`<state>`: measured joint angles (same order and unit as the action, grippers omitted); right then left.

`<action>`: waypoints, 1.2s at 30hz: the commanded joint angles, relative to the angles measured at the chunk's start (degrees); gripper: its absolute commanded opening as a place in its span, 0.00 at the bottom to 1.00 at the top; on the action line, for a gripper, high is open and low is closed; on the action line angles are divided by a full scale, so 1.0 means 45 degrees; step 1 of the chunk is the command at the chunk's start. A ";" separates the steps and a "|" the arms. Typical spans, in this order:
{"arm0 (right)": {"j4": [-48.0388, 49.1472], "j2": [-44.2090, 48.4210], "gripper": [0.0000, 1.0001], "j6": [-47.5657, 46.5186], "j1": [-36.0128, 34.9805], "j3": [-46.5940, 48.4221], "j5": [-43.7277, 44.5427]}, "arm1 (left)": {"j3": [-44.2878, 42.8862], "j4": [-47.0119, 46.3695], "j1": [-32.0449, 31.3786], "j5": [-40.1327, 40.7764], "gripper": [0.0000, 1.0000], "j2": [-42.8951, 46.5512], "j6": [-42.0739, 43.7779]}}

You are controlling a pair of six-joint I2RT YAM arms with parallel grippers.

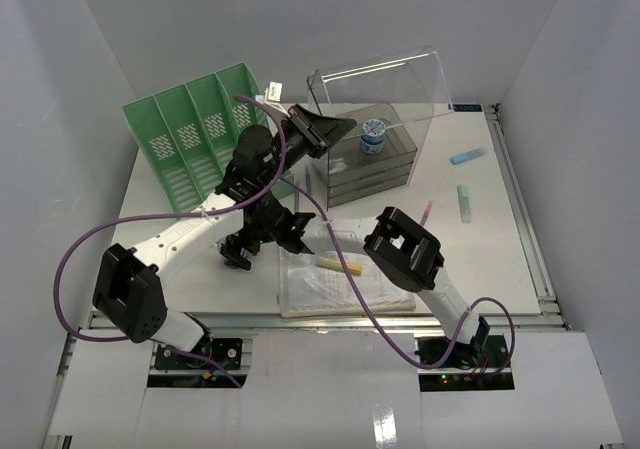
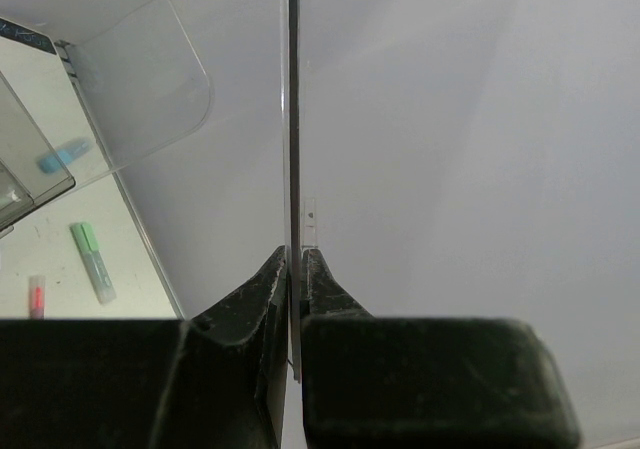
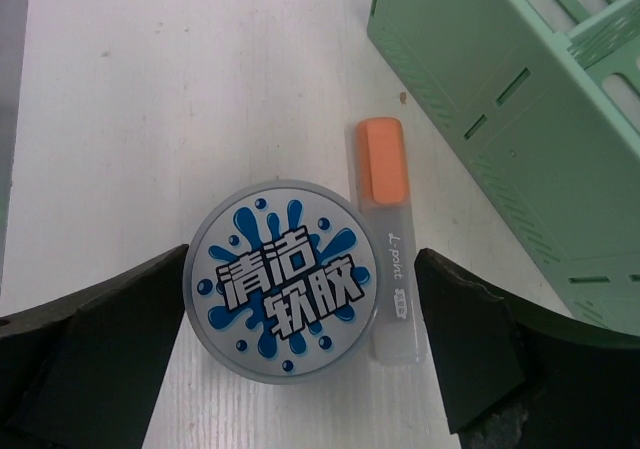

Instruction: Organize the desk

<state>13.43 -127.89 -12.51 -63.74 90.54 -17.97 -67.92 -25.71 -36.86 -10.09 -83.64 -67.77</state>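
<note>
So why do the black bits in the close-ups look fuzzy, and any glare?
Left wrist view: the left gripper sits too near the lens, so it blurs; the thin sheet it pinches looks crisp. Right wrist view: the right gripper is dark and soft-edged, yet the label on the round tin is sharp. Top view: even light, soft shadows, faint sheen on the clear cover.

My left arm and right arm: white links, blocky black joint housings. A purple cable runs along each. Fingers are matte black and wedge-shaped on my wrist feeds.
</note>
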 commanded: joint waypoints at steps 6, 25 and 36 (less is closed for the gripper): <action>0.0812 0.0522 0.51 -0.0557 -0.0151 -0.0259 -0.0629 | 0.0132 -0.0696 0.0066 -0.0102 0.04 0.1008 -0.0163; -0.7351 1.1115 0.08 -1.0797 -0.0140 -0.7602 0.0045 | -0.0863 -0.0258 0.0066 0.0128 0.03 0.0368 -0.0300; -0.4983 1.5123 0.08 -1.0503 0.3982 -0.9411 0.3509 | -0.0903 -0.0184 0.0066 0.0100 0.03 0.0390 -0.0481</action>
<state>-19.12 -62.74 -57.51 -51.89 49.27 -9.66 -69.19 -24.63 -36.80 -9.61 -83.57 -69.52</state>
